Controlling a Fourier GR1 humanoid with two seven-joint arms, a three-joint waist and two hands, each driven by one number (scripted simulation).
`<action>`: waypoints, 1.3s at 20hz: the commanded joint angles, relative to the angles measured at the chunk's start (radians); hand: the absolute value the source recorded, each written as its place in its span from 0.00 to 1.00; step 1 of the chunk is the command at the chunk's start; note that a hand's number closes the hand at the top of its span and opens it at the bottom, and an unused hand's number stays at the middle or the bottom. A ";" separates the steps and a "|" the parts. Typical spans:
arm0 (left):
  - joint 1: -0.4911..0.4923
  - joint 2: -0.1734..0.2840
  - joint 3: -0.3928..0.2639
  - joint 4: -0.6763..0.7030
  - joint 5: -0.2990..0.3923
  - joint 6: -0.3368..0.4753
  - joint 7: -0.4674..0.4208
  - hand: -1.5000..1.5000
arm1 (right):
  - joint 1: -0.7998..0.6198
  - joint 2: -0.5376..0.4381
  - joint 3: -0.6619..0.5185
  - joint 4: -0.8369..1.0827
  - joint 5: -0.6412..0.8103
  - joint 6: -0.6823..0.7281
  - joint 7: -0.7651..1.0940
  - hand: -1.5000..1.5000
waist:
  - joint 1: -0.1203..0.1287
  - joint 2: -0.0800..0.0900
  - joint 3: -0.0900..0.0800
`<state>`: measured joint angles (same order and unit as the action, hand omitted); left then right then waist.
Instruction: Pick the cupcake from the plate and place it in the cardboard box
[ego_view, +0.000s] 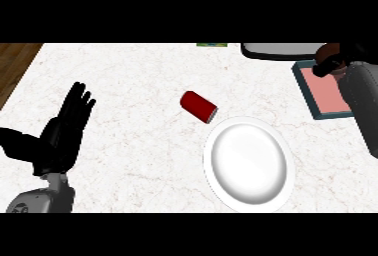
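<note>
The robot's left hand (63, 131) shows at the lower left of the head view, on a grey forearm that comes in from the bottom edge. Its black fingers are straight and spread, pointing up, and it holds nothing; it is resting over the white marbled counter (125, 70).

Just right of centre lies the round white plate (248, 162). Its surface is bare: no cupcake sits on it. Just beyond the plate's upper left rim, a small dark red can (198, 106) lies on its side on the counter, close to the plate.

At the upper right, the right forearm runs up along the edge of the view to the right hand (330, 64), which is above the teal-rimmed shallow box with a pink inside (325, 97). The dark fingers look curled round something small and brownish, probably the cupcake (330, 51), but the hand hides most of it, so what it is cannot be told for sure. The visible part of the box's pink floor holds nothing.

Behind the box, at the top edge, is part of a white and dark rounded object (280, 50). A strip of brown wooden floor (16, 60) shows at the upper left.
</note>
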<state>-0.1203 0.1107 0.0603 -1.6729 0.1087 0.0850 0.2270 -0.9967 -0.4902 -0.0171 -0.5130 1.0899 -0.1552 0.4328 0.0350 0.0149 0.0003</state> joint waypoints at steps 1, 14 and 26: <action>0.010 0.008 0.008 -0.015 0.023 -0.023 -0.001 0.50 | -0.016 -0.043 -0.029 0.146 -0.025 0.143 -0.036 0.00 | 0.011 0.001 0.001; 0.008 -0.013 0.000 0.024 -0.003 -0.005 -0.040 0.50 | -0.035 -0.034 -0.270 0.055 -0.241 -0.362 -0.399 0.00 | -0.004 -0.001 0.003; 0.019 -0.010 -0.002 -0.040 -0.001 0.010 0.026 0.50 | -0.025 -0.037 -0.619 0.004 -0.689 -0.216 -0.602 0.00 | -0.018 -0.012 0.002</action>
<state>-0.1254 0.1124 0.0788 -1.6712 0.1159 0.0894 0.2384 -1.0293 -0.5057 -0.5499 -0.4966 0.5111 -0.4139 -0.1126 0.0149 0.0049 0.0025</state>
